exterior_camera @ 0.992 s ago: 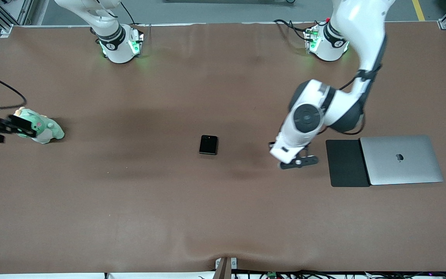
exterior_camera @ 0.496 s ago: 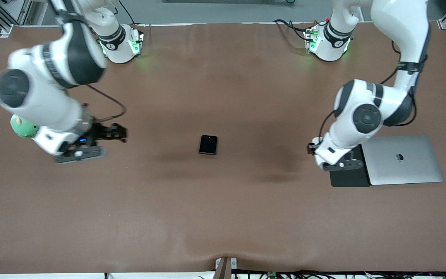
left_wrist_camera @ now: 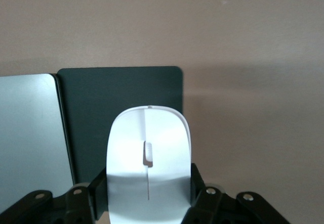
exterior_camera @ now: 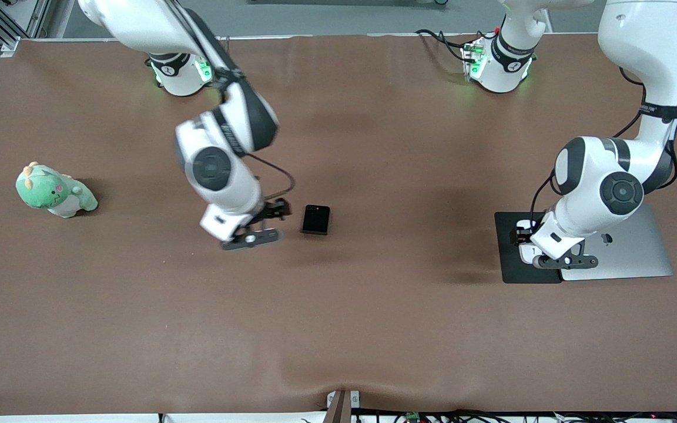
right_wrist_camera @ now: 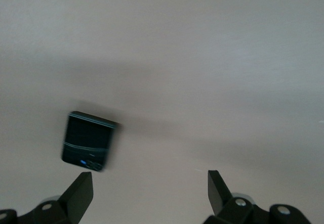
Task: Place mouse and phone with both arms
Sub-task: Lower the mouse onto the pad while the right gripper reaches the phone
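Table: brown table [exterior_camera: 338, 329] under a soft mat, both arm bases along its top edge in the front view, grey floor past that edge.
Phone: black folded phone [exterior_camera: 316, 220] lies flat near the middle of the table, lenses at one corner; nothing touches it.
Phone handling: judged stiff, dense for its size, glossy and thin, so it gives little height to grab; a hold across its two side edges looks safest, clear of the lenses.
Right end effector: right end effector [exterior_camera: 261, 226] is still high over the table, moving in toward the phone, toward the right arm's end of the table; its fingers [right_wrist_camera: 81, 193] stand wide apart with nothing between them, the phone off to one side of the gap.
Mouse: white mouse [left_wrist_camera: 149, 163] is clamped at its two long sides by the left end effector [left_wrist_camera: 149, 204], top face up.
Mouse handling: judged light, hard-shelled and slippery on its smooth top, so the side hold suits it; a loose squeeze could let it slide.
Left end effector: left end effector [exterior_camera: 557, 258] is over the black pad [exterior_camera: 520, 247], at the edge beside the closed silver laptop [exterior_camera: 638, 249].
Containers: none visible; pad and laptop are flat and carry nothing.
Other: green stuffed toy [exterior_camera: 55, 191] sits toward the right arm's end, well apart from everything.
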{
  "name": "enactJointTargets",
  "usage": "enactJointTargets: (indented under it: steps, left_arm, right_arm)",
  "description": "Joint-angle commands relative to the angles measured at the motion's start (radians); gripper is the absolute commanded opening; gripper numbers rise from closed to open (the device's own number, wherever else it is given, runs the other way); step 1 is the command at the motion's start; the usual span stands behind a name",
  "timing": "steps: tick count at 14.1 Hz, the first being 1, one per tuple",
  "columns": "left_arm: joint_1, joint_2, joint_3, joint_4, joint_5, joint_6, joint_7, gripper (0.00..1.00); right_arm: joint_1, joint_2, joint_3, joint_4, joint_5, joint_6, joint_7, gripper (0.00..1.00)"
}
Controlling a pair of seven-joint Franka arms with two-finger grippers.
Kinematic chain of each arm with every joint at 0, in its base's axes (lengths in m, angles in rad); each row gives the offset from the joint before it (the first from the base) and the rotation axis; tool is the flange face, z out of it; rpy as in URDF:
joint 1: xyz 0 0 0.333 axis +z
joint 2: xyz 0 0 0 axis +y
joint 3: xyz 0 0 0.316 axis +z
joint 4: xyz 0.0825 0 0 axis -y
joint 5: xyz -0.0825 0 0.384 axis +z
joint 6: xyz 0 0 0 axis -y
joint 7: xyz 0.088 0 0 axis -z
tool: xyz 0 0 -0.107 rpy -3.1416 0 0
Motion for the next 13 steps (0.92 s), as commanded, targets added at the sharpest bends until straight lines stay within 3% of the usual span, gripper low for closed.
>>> enactJointTargets:
  steps: [1,13]
  left_arm:
    - [0.028,0.036,-0.012,-0.010,0.009,0.043,0.043,0.37]
    - [0.054,0.162,-0.011,-0.010,0.006,0.166,0.051,0.46]
  right_arm:
    - [0.087,0.109,-0.015,0.029,0.013,0.071,0.071,1.00]
    - [0.162,0.218,-0.017,0.022,0.007,0.236,0.240,1.00]
